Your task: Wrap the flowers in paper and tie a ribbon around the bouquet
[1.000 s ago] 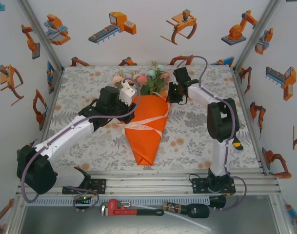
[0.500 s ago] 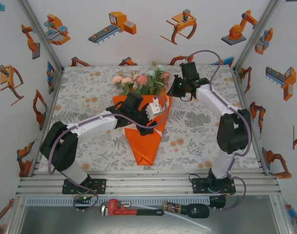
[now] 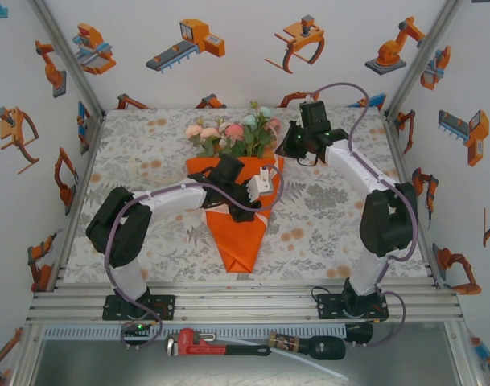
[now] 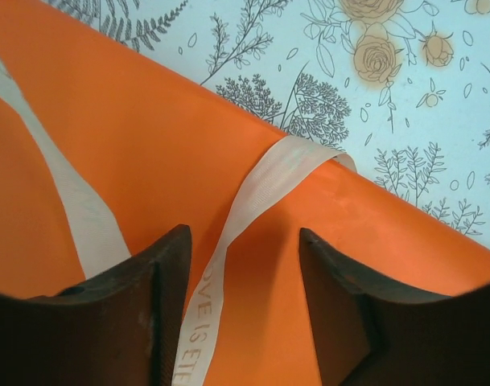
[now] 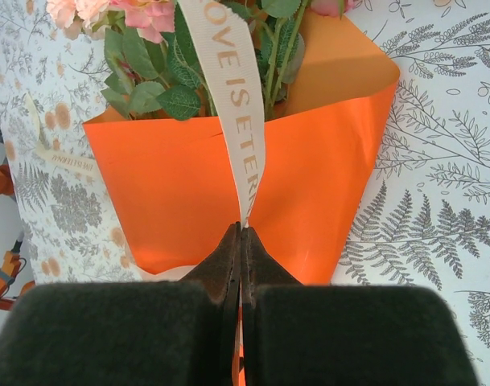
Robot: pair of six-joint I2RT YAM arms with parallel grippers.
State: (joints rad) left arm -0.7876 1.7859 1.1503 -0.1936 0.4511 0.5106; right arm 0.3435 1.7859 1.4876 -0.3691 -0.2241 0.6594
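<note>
The bouquet [image 3: 243, 229] lies mid-table, an orange paper [image 5: 172, 193] cone with pink and peach flowers [image 3: 232, 135] and green leaves at its far end. My left gripper [image 3: 259, 183] hovers over the cone's upper part and is open. In the left wrist view a cream ribbon [image 4: 257, 189] strand runs loosely between its dark fingers [image 4: 160, 310], over the paper [image 4: 148, 161] and round the cone's edge. My right gripper [image 5: 241, 229], right of the flowers [image 5: 148, 48], is shut on the ribbon [image 5: 236, 104], whose loose end curls up from its tips in front of the leaves.
A loose ribbon end [image 5: 63, 161] trails on the floral tablecloth left of the cone. A red pipe wrench [image 3: 204, 344] and a screwdriver [image 3: 305, 347] lie on the ledge below the table's near rail. Enclosure walls stand on three sides.
My left arm swung from the cone's upper left corner to over its middle. The right gripper closed on the ribbon and rose.
</note>
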